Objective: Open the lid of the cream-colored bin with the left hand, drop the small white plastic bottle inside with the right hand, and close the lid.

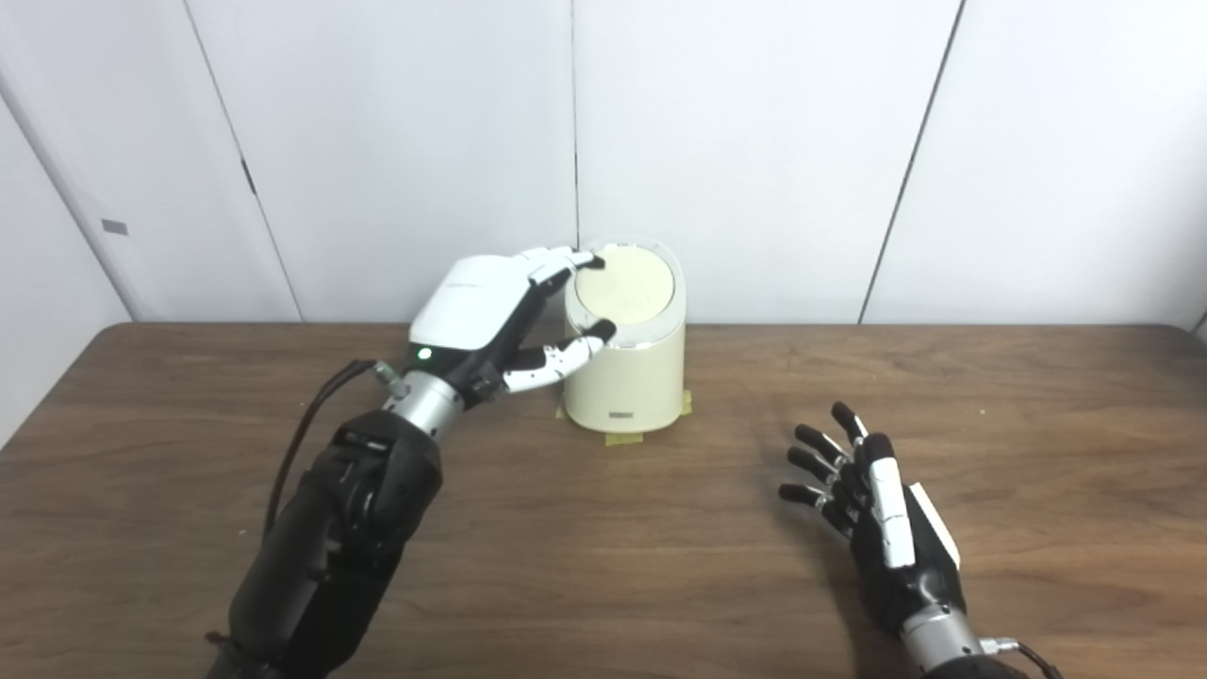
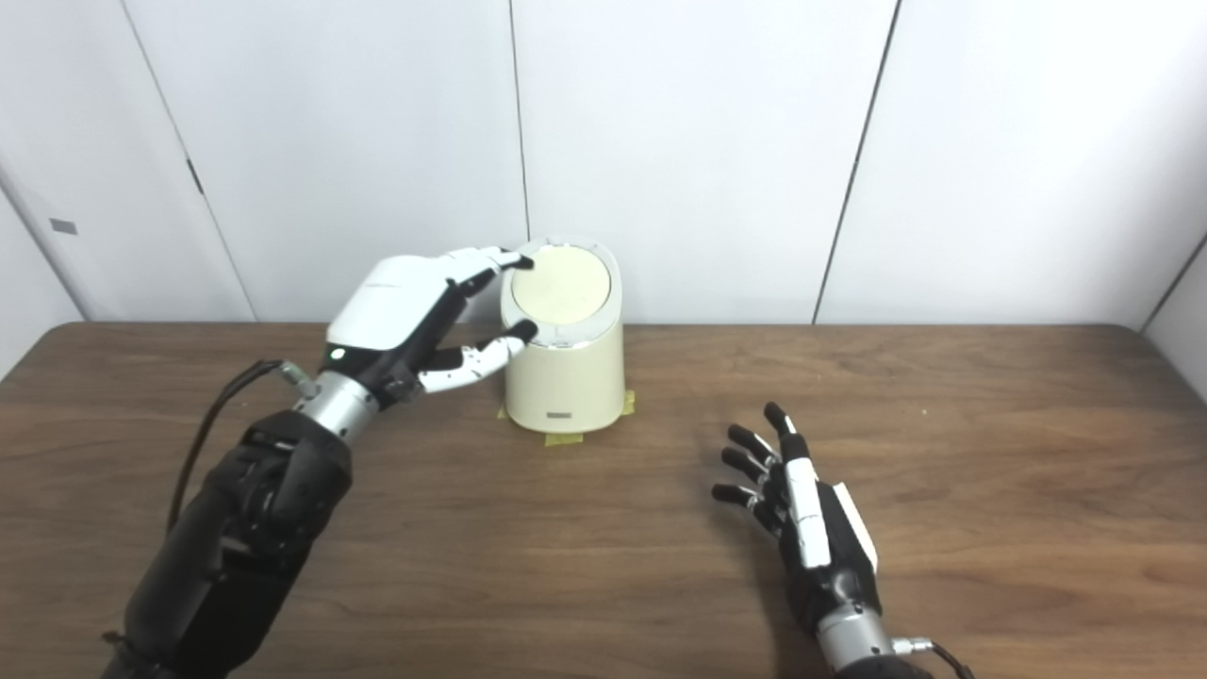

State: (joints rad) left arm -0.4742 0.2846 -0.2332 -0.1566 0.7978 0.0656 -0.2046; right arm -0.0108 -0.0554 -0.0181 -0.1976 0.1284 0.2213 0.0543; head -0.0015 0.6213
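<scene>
The cream-colored bin (image 1: pixel 630 382) stands at the back middle of the table, its round lid (image 1: pixel 625 283) down and closed. My left hand (image 1: pixel 486 311) is at the bin's upper left. Its fingertips (image 1: pixel 577 257) hover over the lid's far left rim and its thumb hovers over the front left rim. The fingers are spread and grip nothing. My right hand (image 1: pixel 872 509) is open and empty, palm turned inward, low over the table to the right of the bin and nearer me. No small white bottle is in view.
Yellow tape tabs (image 1: pixel 622 438) stick out under the bin's base. The brown wooden table (image 1: pixel 603 566) runs back to a white panelled wall (image 1: pixel 754 141) just behind the bin.
</scene>
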